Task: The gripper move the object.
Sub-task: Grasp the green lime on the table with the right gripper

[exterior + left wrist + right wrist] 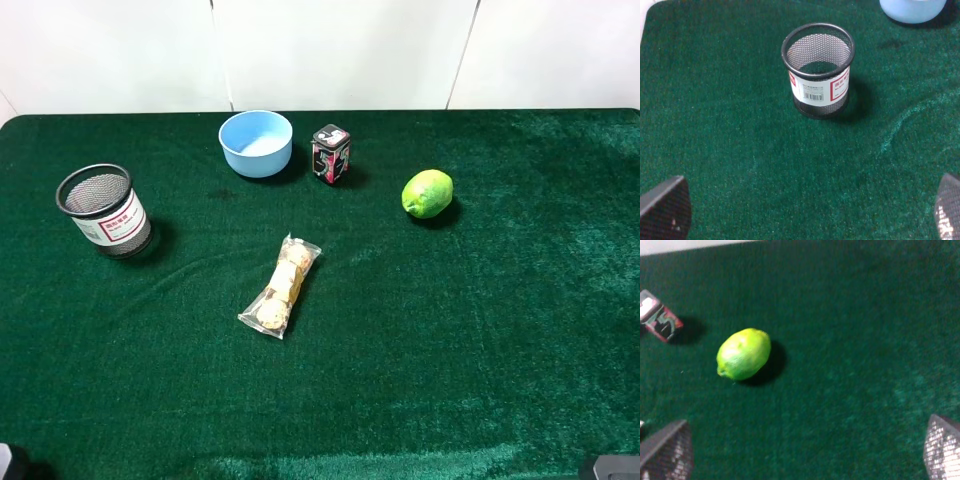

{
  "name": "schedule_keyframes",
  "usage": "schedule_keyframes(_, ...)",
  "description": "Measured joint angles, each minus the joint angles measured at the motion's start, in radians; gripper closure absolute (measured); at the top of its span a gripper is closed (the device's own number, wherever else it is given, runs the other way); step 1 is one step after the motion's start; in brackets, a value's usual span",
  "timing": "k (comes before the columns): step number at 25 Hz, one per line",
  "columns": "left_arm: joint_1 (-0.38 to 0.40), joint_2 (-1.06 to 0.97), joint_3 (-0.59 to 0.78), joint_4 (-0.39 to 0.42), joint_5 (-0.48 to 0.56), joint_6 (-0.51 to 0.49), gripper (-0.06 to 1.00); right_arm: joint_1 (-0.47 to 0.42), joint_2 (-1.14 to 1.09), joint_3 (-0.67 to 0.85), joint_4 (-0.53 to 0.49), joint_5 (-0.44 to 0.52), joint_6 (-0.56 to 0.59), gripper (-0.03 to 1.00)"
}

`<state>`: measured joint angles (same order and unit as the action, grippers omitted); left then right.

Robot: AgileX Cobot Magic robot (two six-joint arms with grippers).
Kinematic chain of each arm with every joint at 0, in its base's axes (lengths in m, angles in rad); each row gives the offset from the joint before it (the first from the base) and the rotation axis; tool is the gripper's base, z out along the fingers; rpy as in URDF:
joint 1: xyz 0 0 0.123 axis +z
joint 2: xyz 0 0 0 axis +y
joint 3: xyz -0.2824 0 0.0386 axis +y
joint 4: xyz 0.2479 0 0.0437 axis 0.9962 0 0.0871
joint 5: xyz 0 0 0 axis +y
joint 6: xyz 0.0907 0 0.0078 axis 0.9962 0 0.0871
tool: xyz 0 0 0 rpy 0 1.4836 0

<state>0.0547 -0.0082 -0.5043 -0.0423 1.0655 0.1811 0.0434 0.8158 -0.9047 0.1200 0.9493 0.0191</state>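
Right gripper [805,440] is spread wide, nothing between its fingers [667,450], moving high over the near right corner of the green felt table [520,330]. The lime [427,193] sits well apart from it, out ahead toward the far side of the right half, lying on the felt and touching nothing. From the right wrist camera the lime [743,353] is in front of the open fingers, not between them, and off toward the side where the small dark tin [659,317] stands.

Left gripper [810,200] is spread open too, empty, at the near left corner, looking at the upright mesh pen cup [818,70].

Blue bowl [256,143] is at the far edge with the tin just beside it. A cookie packet [280,286] lies flat mid-table, near nothing.
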Motion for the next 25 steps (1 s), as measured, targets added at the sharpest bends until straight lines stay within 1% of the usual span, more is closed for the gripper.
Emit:
schedule_keyframes(8,0.0,0.0,0.0,0.0,0.0,0.0,-0.04,0.0,0.264,-0.129,0.08,0.035,0.002,0.28)
schedule_keyframes(12,0.0,0.0,0.0,0.0,0.0,0.0,-0.04,0.0,0.359,-0.157,0.101,0.042,0.006,0.28)
schedule_keyframes(14,0.0,0.0,0.0,0.0,0.0,0.0,-0.04,0.0,0.397,-0.159,0.108,0.042,0.026,0.28)
schedule_keyframes(17,0.0,0.0,0.0,0.0,0.0,0.0,-0.04,0.023,0.453,-0.161,0.102,0.038,0.071,0.28)
schedule_keyframes(25,0.0,0.0,0.0,0.0,0.0,0.0,-0.04,0.157,0.574,-0.161,0.023,-0.023,0.267,0.28)
